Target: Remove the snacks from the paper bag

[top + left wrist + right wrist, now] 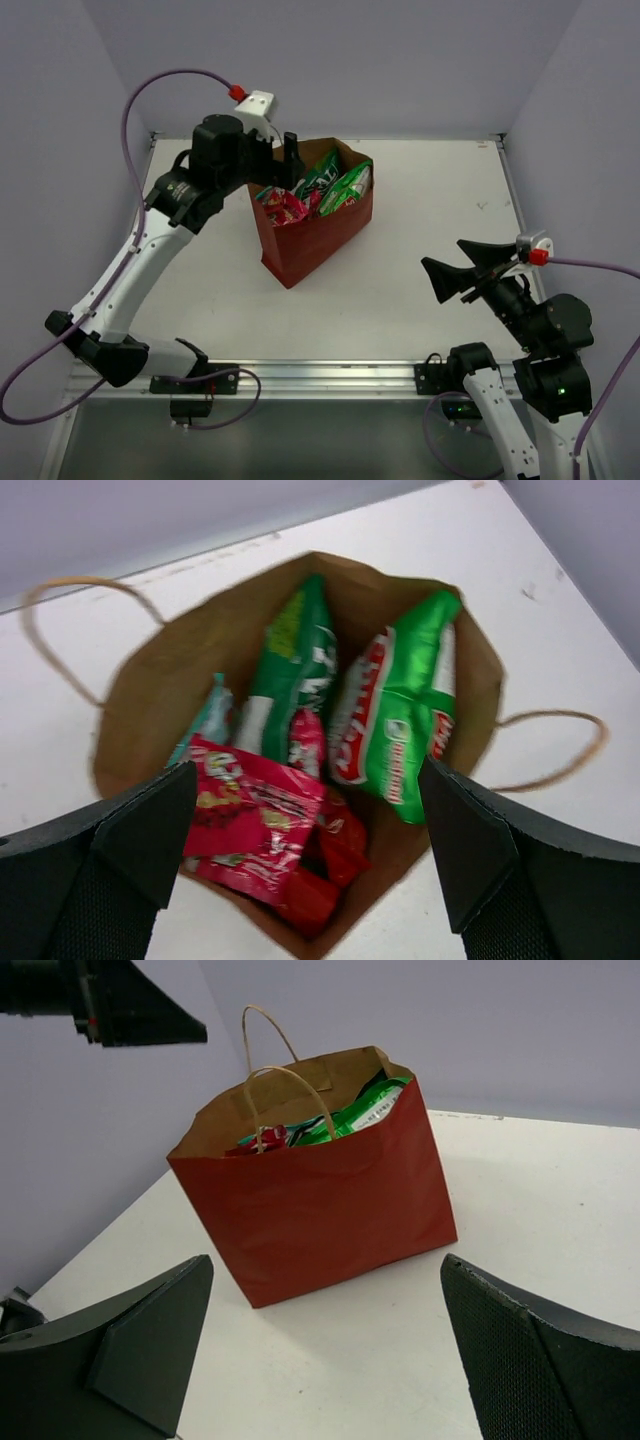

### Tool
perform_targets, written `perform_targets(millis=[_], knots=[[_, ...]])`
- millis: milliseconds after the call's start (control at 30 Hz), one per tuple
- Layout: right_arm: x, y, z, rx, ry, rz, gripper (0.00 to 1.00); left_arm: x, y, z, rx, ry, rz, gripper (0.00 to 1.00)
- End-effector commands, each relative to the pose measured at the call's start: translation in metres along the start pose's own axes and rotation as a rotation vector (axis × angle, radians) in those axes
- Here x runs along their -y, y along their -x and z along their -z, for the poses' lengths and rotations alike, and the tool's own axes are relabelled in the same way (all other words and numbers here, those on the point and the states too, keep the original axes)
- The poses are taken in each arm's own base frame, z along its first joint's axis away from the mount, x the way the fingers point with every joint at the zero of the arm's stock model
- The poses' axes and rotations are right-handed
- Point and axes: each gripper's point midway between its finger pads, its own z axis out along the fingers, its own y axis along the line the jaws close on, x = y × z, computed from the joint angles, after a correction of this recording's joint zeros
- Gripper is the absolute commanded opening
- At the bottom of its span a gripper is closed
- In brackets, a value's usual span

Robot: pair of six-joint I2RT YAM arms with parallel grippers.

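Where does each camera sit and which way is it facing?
Top external: above, behind the bases, looking down at the table; both arms show.
Left wrist: over the paper bag mouth, looking down on the snacks; open left gripper frames it.
Right wrist: low, looking across at the bag's red side; open right gripper below.
Shared: all see the bag.

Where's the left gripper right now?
Top view: the left gripper hovers open above the far-left rim of the paper bag, left of table centre; its wrist camera looks down on the snacks inside.
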Motion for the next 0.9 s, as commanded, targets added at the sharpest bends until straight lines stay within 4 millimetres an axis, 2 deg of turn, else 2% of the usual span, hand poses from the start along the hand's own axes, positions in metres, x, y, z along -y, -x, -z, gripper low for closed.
perform_targets(millis=[0, 33, 67, 100, 133, 200, 233, 300, 333, 400, 533, 667, 767, 800, 833, 867], knots=[[-0.012, 0.003, 0.001, -0.009, 0.063, 0.025, 0.99, -0.040, 0.009, 0.004, 0.029, 0.047, -0.006, 1.00], [-0.012, 0.002, 0.000, -0.015, 0.069, 0.026, 0.99, -0.062, 0.008, 0.001, 0.024, 0.082, 0.007, 1.00], [-0.014, 0.001, 0.000, -0.020, 0.080, 0.029, 0.99, -0.069, 0.010, -0.003, 0.038, 0.077, -0.004, 1.00], [-0.015, 0.000, -0.001, -0.025, 0.088, 0.031, 0.99, -0.079, 0.003, -0.009, 0.027, 0.092, 0.002, 1.00], [-0.016, -0.001, -0.001, -0.028, 0.097, 0.037, 0.99, -0.097, 0.000, -0.016, 0.016, 0.116, 0.015, 1.00], [-0.019, -0.003, -0.002, -0.041, 0.122, 0.036, 0.99, -0.116, -0.002, -0.027, 0.021, 0.128, 0.019, 0.98], [-0.020, -0.004, -0.002, -0.045, 0.129, 0.037, 0.99, -0.132, -0.008, -0.036, 0.001, 0.143, 0.035, 0.97], [-0.023, -0.006, -0.002, -0.055, 0.148, 0.038, 0.99, -0.144, -0.010, -0.048, -0.004, 0.145, 0.022, 0.93], [-0.024, -0.006, -0.003, -0.057, 0.156, 0.040, 0.99, -0.150, -0.016, -0.060, -0.026, 0.139, 0.026, 0.93], [-0.026, -0.009, -0.003, -0.068, 0.171, 0.042, 0.99, -0.150, -0.017, -0.071, -0.036, 0.113, 0.008, 0.91], [-0.026, -0.011, -0.004, -0.075, 0.177, 0.041, 0.99, -0.165, -0.035, -0.101, -0.092, 0.116, -0.006, 0.86], [-0.025, -0.012, -0.004, -0.081, 0.173, 0.046, 0.99, -0.163, -0.047, -0.116, -0.119, 0.075, -0.001, 0.77], [-0.024, -0.013, -0.004, -0.083, 0.171, 0.048, 0.99, -0.162, -0.047, -0.122, -0.111, 0.057, -0.004, 0.65], [-0.024, -0.014, -0.005, -0.085, 0.170, 0.046, 0.99, -0.162, -0.047, -0.123, -0.110, 0.053, -0.004, 0.56], [-0.024, -0.013, -0.005, -0.086, 0.171, 0.046, 0.99, -0.162, -0.045, -0.124, -0.101, 0.050, -0.010, 0.52], [-0.025, -0.013, -0.005, -0.088, 0.175, 0.044, 0.99, -0.162, -0.044, -0.124, -0.098, 0.047, -0.012, 0.42]])
